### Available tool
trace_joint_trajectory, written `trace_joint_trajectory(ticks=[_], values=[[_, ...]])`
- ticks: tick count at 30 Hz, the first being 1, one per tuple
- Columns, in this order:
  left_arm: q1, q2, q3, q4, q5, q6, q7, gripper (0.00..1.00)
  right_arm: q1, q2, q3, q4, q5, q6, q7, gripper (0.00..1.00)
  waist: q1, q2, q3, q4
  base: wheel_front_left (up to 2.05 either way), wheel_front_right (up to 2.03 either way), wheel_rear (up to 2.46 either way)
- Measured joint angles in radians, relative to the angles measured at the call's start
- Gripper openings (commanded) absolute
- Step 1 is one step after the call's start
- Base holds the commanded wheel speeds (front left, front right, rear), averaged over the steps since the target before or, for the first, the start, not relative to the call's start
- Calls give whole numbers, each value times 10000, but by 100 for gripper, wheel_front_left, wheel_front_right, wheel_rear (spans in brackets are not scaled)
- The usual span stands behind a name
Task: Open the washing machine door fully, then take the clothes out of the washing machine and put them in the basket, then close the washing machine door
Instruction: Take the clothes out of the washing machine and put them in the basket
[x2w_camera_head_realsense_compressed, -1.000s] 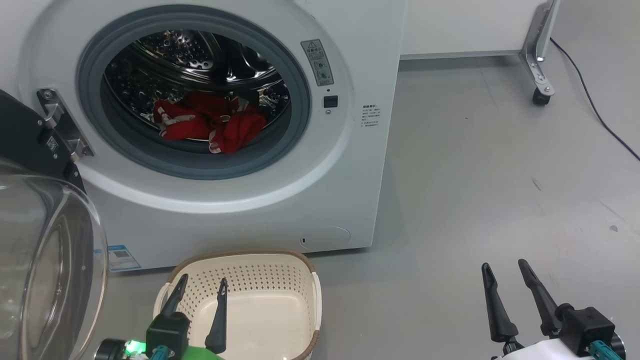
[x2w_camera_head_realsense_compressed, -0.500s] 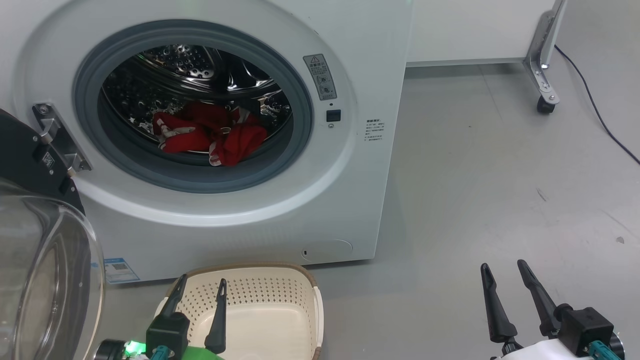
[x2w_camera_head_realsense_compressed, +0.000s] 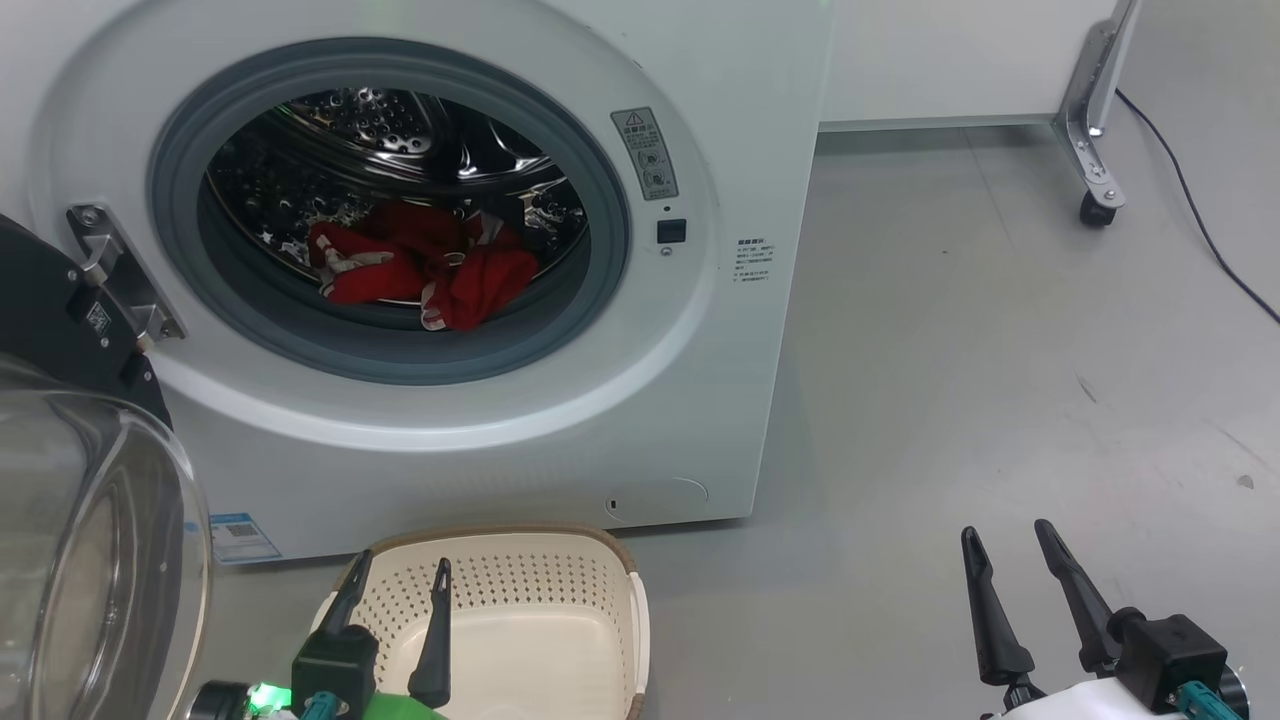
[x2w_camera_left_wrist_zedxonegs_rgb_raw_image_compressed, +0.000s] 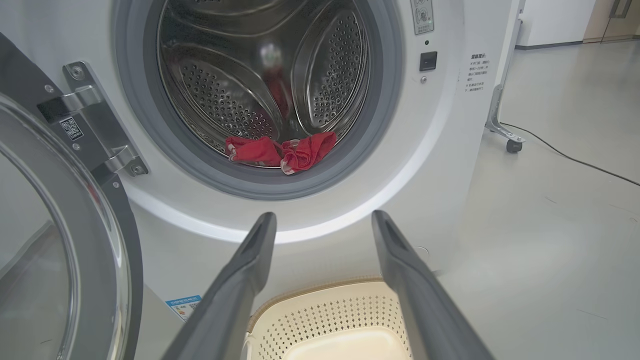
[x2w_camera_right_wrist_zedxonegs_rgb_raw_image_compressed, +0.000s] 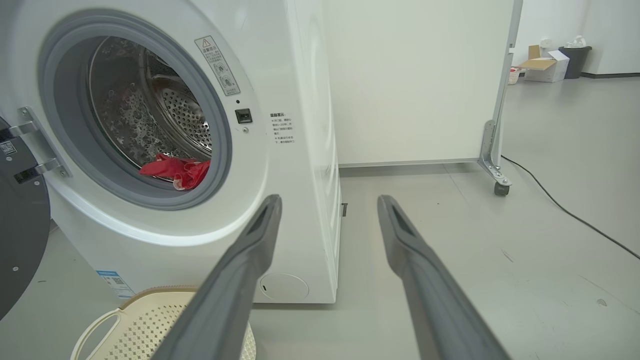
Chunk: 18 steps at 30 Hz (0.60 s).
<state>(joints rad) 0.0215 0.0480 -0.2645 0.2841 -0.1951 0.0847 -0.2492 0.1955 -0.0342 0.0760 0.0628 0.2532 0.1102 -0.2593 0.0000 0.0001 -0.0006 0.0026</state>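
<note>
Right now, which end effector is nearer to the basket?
Left. The left end effector is open above the left side of the basket. The right end effector, also open, is well off to the basket's right, over bare floor.

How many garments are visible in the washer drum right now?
1: a crumpled red garment with white trim lies at the bottom front of the drum, near the gasket. More pieces could be tangled within it.

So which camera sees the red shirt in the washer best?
The head view: it looks down into the washing machine, so the red shirt shows biggest, with its white stripes. The left wrist view shows it smaller, low at the drum's front. The right wrist view sees a small red bunch from the side.
</note>
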Motion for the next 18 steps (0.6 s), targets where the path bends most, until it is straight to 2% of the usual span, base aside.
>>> trace_joint_trajectory(ticks=[8, 18], values=[[-7, 0, -59, -48, -58, 15, 0, 100, 12, 0, -13, -105, 0, 0, 0, 100, 0, 0, 183, 54, 0, 0, 0], [-344, 0, -75, -222, -180, 40, 13, 100, -44, 0, -4, -387, -44, 4, 0, 100, 0, -1, 932, 127, 0, 0, 0]])
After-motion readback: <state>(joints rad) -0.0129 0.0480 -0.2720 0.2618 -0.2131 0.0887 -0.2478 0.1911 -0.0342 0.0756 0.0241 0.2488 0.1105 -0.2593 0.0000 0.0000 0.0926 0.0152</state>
